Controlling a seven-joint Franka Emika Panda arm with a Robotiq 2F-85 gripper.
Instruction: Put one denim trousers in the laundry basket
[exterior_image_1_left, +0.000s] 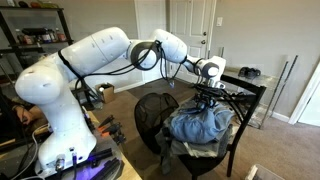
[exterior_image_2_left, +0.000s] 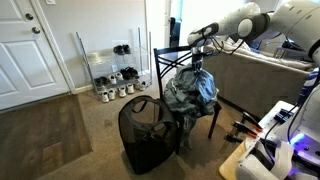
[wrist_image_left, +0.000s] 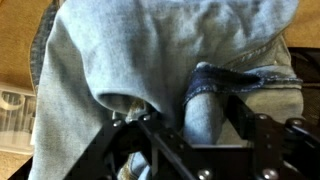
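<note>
now the arm (exterior_image_1_left: 100, 52) reaches level toward the chair (exterior_image_1_left: 247, 92), gripper (exterior_image_1_left: 208, 92) pointing down into the denim trousers (exterior_image_1_left: 200, 125) heaped on its seat; jaw width i cannot tell. laundry basket (exterior_image_2_left: 140, 135) stands beside the chair.

A white panelled door (exterior_image_2_left: 28, 50) stands in a pale wall (exterior_image_2_left: 100, 18); beside it a wire rack (exterior_image_2_left: 108, 62) holds what look like shoes (exterior_image_2_left: 120, 90). Brown carpet (exterior_image_2_left: 60, 135) covers the floor.
</note>
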